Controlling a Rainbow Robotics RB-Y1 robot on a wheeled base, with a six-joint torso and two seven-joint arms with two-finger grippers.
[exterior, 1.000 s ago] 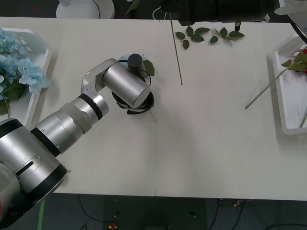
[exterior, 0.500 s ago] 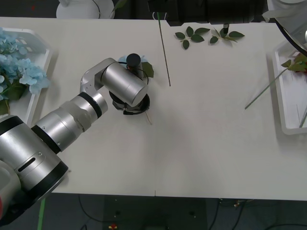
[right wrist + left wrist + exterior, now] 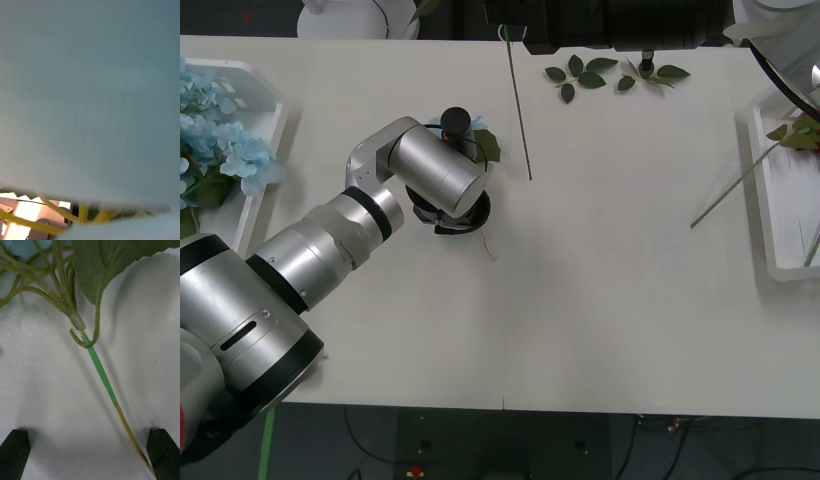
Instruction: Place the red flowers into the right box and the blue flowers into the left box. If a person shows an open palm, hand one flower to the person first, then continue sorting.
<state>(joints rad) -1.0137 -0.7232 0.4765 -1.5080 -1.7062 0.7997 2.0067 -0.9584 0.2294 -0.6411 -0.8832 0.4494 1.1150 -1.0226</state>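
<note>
I have the left claw (image 3: 90,450) hanging over a pale sky-blue fluffy flower with a big dark green leaf (image 3: 485,145) that lies on the white surface (image 3: 600,300) left of centre, mostly hidden under the silver wrist. Through the left wrist camera the black fingertips (image 3: 14,453) stand spread wide and released, one on each side of the flower's thin stem (image 3: 101,371): bright green near the head, turning tan toward its end, with pale green branches forking above. More blue flower heads (image 3: 215,140) fill the shallow white plastic left tray (image 3: 275,115). A long thin green stem (image 3: 740,185) sticks out of the white right tray (image 3: 770,215). The right claw is shut.
</note>
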